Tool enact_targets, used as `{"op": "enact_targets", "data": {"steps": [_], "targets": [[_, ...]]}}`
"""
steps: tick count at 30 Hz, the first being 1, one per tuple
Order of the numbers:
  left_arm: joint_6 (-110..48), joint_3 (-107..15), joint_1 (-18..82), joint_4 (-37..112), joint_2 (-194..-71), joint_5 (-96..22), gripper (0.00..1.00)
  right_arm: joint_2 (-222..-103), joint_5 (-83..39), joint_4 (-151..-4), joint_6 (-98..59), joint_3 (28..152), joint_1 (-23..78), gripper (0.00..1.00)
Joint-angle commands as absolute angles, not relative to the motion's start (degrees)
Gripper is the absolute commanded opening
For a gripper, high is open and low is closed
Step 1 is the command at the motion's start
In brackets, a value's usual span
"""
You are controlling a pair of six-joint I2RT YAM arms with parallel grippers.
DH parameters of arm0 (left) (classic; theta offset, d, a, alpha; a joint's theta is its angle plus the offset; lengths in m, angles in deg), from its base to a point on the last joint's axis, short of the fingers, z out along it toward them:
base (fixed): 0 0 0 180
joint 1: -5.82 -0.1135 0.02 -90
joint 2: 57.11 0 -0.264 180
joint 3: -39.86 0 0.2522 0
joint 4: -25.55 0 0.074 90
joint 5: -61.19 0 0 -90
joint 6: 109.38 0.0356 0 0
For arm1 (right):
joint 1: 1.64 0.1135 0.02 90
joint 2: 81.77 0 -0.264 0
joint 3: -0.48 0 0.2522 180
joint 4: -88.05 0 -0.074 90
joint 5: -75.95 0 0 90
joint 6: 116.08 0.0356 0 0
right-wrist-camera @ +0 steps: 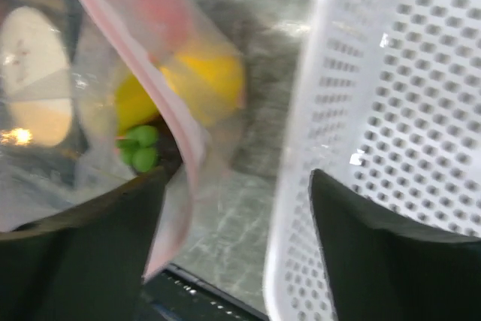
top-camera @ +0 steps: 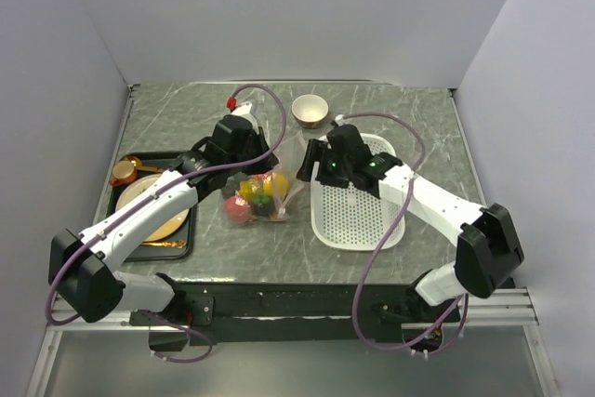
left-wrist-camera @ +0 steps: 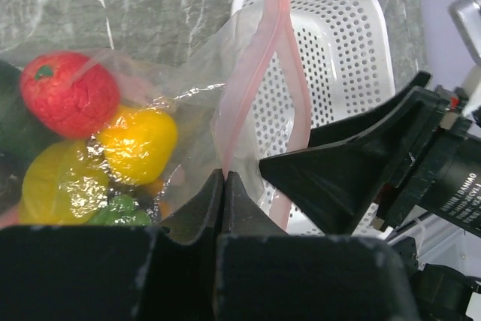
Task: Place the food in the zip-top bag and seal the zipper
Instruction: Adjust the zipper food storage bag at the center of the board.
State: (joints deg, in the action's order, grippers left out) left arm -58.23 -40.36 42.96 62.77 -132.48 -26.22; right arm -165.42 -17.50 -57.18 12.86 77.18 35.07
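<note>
Clamping one end of the zipper [left-wrist-camera: 249, 84] w/ left gripper [left-wrist-camera: 224, 180], fingers pressed together on the pink strip. Hovering close by w/ right gripper [right-wrist-camera: 239, 178]: fingers spread apart, nothing btwn them, one finger just beside the strip, the other over the basket [right-wrist-camera: 391, 73]. Resting on the surface [top-camera: 390, 104] just beside the basket: zip-top bag [left-wrist-camera: 192, 80], w/ food [top-camera: 254, 197] inside, red, yellow & green pcs bunched toward the closed end. Gaping at the mouth, w/ the two strands of the strip apart. Sealing not yet done, prob. the step in hand.

Risks, as judged:
- Closing right gripper on only one strand: no seal, just a tug on the film.
- Catching the basket rim w/ the outer finger, given how near. Could drag the basket & twist the bag.
- Pulling along the strip w/o enough counter-hold: poss. slip out of the left pinch, w/ plastic this thin & slick.
- Tilting the mouth downward: round pcs rolling toward the opening, poss. jamming btwn strands.
- Sliding too fast: gaps left mid-strip.
- Can't tell whether the pinched end is actually pressed shut or only held.
</note>
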Motion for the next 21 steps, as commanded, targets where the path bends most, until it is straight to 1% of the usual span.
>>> {"op": "enact_targets", "data": {"steps": [1,2,4,5,7,8,9,10,11,13,14,15,19,21], "targets": [[-59.19,-41.85,42.91,58.56,-132.6,-28.37,0.01,-157.36,-7.21,-54.91,15.4,75.06,33.78,0.93],[-59.46,-41.5,42.91,58.3,-132.6,-29.24,0.01,-156.39,-5.98,-54.73,15.93,74.01,33.43,0.94],[-59.72,-41.32,42.91,57.86,-132.69,-29.33,0.01,-153.67,-5.88,-54.12,15.84,72.95,32.99,0.94],[-59.72,-41.23,42.91,57.86,-132.6,-29.42,0.01,-152.79,-7.45,-54.29,15.93,71.47,32.99,0.87],[-59.55,-41.84,42.91,58.2,-132.87,-29.07,0.01,-150.77,-12.45,-56.73,15.32,68.83,32.9,0.79],[-59.2,-42.28,42.91,58.47,-132.95,-29.07,0.01,-150.06,-13.86,-57.44,15.58,66.29,32.99,0.66],[-59.19,-42.63,42.91,58.82,-133.04,-28.98,0.01,-150.14,-18.49,-58.15,15.84,65.14,33.08,0.6],[-59.11,-42.98,42.91,59.34,-132.96,-28.98,0.01,-150.23,-20.36,-60.07,15.84,64.08,33.08,0.47],[-59.02,-43.07,42.91,59.35,-132.78,-27.07,0.01,-150.41,-22.3,-61.04,15.93,62.59,33.25,0.26],[-59.19,-42.99,42.91,59.7,-131.91,-25.48,0.01,-150.5,-25.91,-64.2,16.46,61.7,33.6,0.14],[-59.11,-42.99,42.91,59.79,-131.64,-25.12,0.01,-150.93,-27.14,-65.52,16.72,61.35,33.69,0.11],[-59.11,-42.99,42.91,60.05,-131.38,-24.68,0.01,-151.46,-28.98,-66.49,16.72,61.52,33.87,0.11],[-58.75,-42.99,42.82,61.19,-130.58,-23.18,0.01,-156.55,-30.13,-67.56,15.93,64.86,34.57,0.09],[-58.75,-42.81,42.82,61.46,-130.49,-23.36,0.01,-159.54,-29.79,-67.56,16.19,66.44,34.92,0.04]]}}
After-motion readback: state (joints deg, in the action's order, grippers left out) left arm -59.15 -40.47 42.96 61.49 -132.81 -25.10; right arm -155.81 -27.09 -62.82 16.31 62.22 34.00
